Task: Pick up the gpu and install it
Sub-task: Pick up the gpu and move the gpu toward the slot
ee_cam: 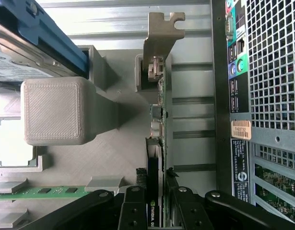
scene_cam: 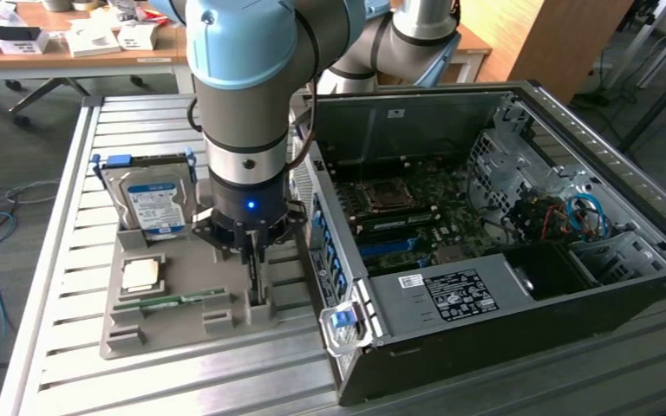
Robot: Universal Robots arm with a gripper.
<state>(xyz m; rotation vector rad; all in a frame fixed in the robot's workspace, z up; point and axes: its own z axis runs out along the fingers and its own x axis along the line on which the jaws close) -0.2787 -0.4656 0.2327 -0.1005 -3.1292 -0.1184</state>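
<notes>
- The gripper (ee_cam: 156, 207) is clamped on the gpu (ee_cam: 159, 110), one finger on each flat face, well away from the silver bracket (ee_cam: 162, 33).
- The gpu stands on edge in a slot of the grey tray (scene_cam: 136, 334) (upright storage appears meant to leave both faces free for grasping).
- The open computer case (scene_cam: 426, 113) lies just beside the tray, with its board facing up.
- Everything rests on a slatted metal table (scene_cam: 136, 121), with a cluttered desk (scene_cam: 67, 52) beyond.

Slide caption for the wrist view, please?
Fingers clamped on the gpu, standing on edge in its grey holder beside the case.
</notes>
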